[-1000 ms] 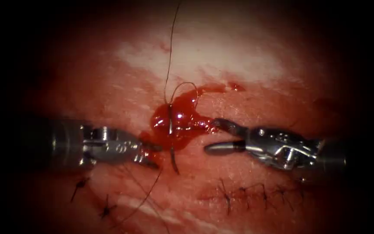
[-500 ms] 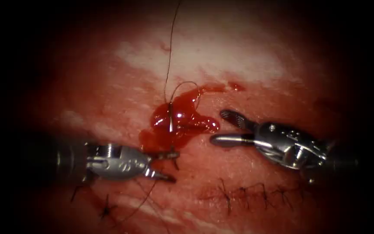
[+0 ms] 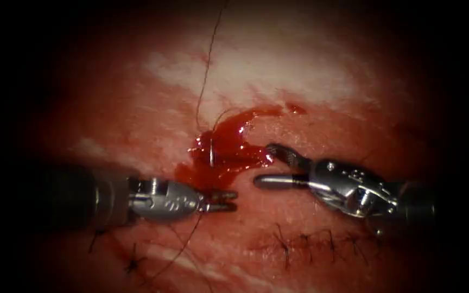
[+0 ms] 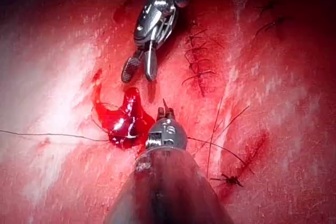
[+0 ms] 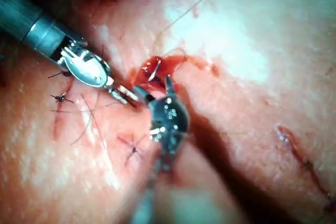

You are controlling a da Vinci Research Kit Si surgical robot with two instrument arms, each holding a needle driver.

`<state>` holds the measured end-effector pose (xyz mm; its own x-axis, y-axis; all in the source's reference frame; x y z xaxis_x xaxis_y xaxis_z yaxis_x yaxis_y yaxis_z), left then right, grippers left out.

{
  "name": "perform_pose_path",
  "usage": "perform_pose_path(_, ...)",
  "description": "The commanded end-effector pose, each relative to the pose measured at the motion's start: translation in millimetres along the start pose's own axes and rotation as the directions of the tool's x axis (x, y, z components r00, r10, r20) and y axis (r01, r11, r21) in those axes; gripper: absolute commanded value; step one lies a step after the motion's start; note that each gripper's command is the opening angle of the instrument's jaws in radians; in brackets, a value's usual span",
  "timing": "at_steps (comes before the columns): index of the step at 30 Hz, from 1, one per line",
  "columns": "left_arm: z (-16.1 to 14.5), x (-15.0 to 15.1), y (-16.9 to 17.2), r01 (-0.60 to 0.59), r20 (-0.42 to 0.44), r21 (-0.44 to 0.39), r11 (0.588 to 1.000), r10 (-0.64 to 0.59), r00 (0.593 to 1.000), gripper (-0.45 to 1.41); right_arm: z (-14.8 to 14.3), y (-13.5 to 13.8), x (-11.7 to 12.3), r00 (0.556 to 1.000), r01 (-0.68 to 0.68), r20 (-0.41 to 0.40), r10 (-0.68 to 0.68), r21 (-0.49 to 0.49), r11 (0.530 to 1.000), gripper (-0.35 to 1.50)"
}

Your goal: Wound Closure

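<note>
The left arm's tool [image 3: 230, 200] lies low over the tissue [image 3: 278, 70], its two jaws drawn close together on the lower end of the curved needle [image 3: 211, 155], just below the pool of red fluid [image 3: 226, 149]. The needle's upper stretch glints as a pale sliver standing in the fluid, so the needle sits in the tissue at the cut, with its lower part hidden between the jaws. In the left wrist view the same tool [image 4: 166, 113] points at the fluid's edge.

The right arm's tool [image 3: 262, 164] waits to the right of the fluid, jaws spread wide and holding nothing; its upper jaw tip nearly touches the fluid's right rim.

Thread [image 3: 206, 76] runs up from the fluid toward the top edge, and another strand trails down and left from the left tool's jaws. Finished stitches [image 3: 310, 243] line the tissue below the right tool, more lie at lower left [image 3: 132, 262]. Bare tissue lies open between the two tools' tips and above the fluid.
</note>
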<state>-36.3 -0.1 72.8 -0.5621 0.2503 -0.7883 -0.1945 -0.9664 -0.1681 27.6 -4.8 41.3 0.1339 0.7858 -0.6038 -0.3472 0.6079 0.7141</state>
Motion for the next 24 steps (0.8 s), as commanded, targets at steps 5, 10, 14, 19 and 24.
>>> perform_pose_path(5, -1.2, 1.1, -0.1, 0.277, -0.120, -0.094, 0.956, -0.287, 0.950, -0.45, 0.5, -0.6, -0.9, 1.000, 0.000, 0.014, 0.000, 0.040, 0.999, 0.89)
perform_pose_path(10, -2.9, 2.4, 0.6, 0.427, -0.146, -0.259, 0.866, -0.472, 0.869, -0.45, 0.4, -0.9, -1.0, 1.000, -0.001, 0.026, -0.001, 0.079, 0.997, 0.89)
perform_pose_path(14, -4.2, 3.7, 2.1, 0.475, -0.143, -0.374, 0.796, -0.556, 0.819, -0.45, 0.6, -1.1, -1.1, 0.999, -0.001, 0.036, -0.003, 0.111, 0.994, 0.89)
perform_pose_path(19, -6.9, 6.6, 2.6, 0.450, -0.142, -0.442, 0.776, -0.556, 0.819, -0.45, 1.5, -2.5, -1.9, 0.994, 0.084, 0.055, -0.097, 0.198, 0.977, 0.79)
perform_pose_path(24, -10.5, 8.9, 1.9, 0.366, -0.201, -0.396, 0.842, -0.468, 0.860, -0.45, 3.7, -2.5, -3.1, 0.982, 0.160, 0.069, -0.178, 0.212, 0.964, 0.66)
